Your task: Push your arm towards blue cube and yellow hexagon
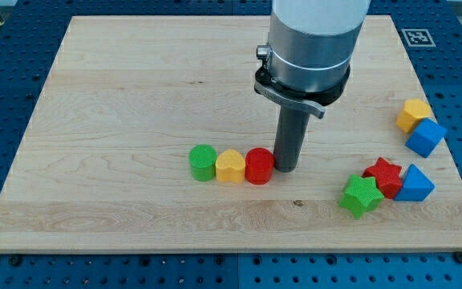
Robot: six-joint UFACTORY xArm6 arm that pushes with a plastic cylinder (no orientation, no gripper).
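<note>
The blue cube (426, 137) sits at the view's right edge of the wooden board, touching the yellow hexagon (414, 115) just above it. My tip (285, 168) stands near the board's middle, touching the right side of a red cylinder (259, 166). The tip is far to the left of the blue cube and yellow hexagon, and a little lower in the view.
A green cylinder (203, 162), a yellow heart-like block (230, 167) and the red cylinder form a row left of the tip. At lower right lie a green star (362, 195), a red star (384, 177) and a blue triangle (415, 184). A tag marker (417, 37) lies at top right.
</note>
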